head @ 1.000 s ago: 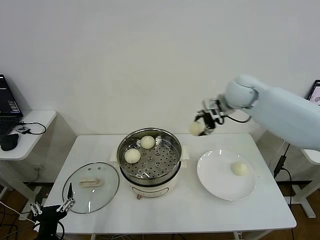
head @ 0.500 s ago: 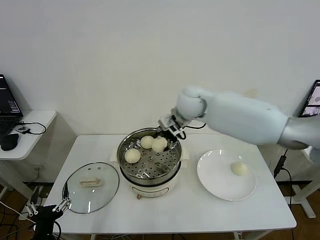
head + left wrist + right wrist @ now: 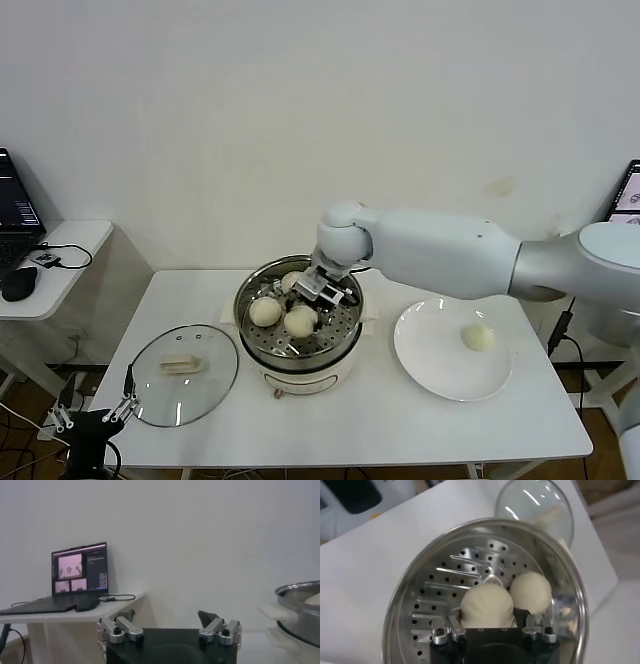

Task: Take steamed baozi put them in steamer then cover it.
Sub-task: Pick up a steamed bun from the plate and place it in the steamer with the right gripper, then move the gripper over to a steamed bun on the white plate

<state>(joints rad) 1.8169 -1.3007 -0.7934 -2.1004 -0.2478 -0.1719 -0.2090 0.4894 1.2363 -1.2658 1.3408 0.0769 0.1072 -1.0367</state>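
Both jaws of the right gripper [image 3: 303,312] squeeze a bun [image 3: 300,320] and hold it low over the holey tray of the steamer [image 3: 345,340], so from the head view it looks ready to be set down next to two other buns [image 3: 265,311]. One last bun [image 3: 479,338] waits on the white plate [image 3: 430,365], to the robot's right. The cover [image 3: 182,375] lies flat on the table, close by for later. From the left wrist view, the left gripper [image 3: 169,630] is held level by the table edge with its jaws spread wide and nothing in them (it is just waiting). From the right wrist view, the held bun [image 3: 486,607] sits snug between the fingers [image 3: 449,630], touching a second bun [image 3: 530,591].
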